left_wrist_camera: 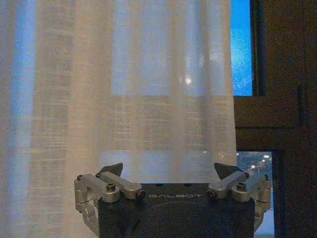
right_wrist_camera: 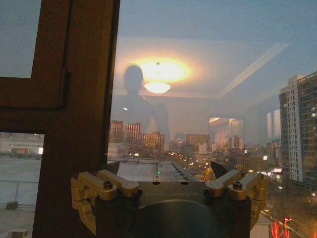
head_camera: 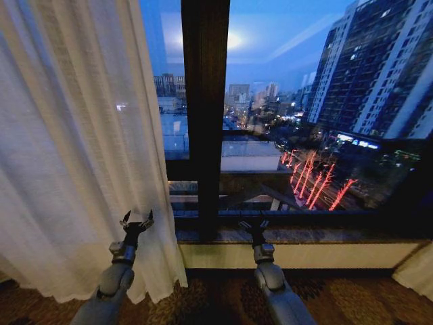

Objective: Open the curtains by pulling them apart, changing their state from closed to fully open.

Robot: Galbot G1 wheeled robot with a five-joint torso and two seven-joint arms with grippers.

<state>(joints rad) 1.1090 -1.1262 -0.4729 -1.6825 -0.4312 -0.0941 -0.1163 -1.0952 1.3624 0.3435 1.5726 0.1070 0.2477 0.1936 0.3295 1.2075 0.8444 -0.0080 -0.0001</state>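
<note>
A big window [head_camera: 304, 108] fills the wall in front of me, with a dark frame post [head_camera: 204, 115] down its middle and city buildings outside. The left curtain [head_camera: 74, 142] hangs on my left, covering that side down to the carpet [head_camera: 203, 298]. A bit of the right curtain [head_camera: 416, 271] peeks in at the far right. My left gripper [head_camera: 137, 221] is spread wide just in front of the left curtain's edge. My right gripper [head_camera: 254, 225] is spread wide too, near the sill [head_camera: 318, 235].

The left curtain [head_camera: 74, 135] runs off the top and left edges, and a sliver of another curtain [head_camera: 418, 271] is cut off at the right. Both arms get cropped at the bottom.
</note>
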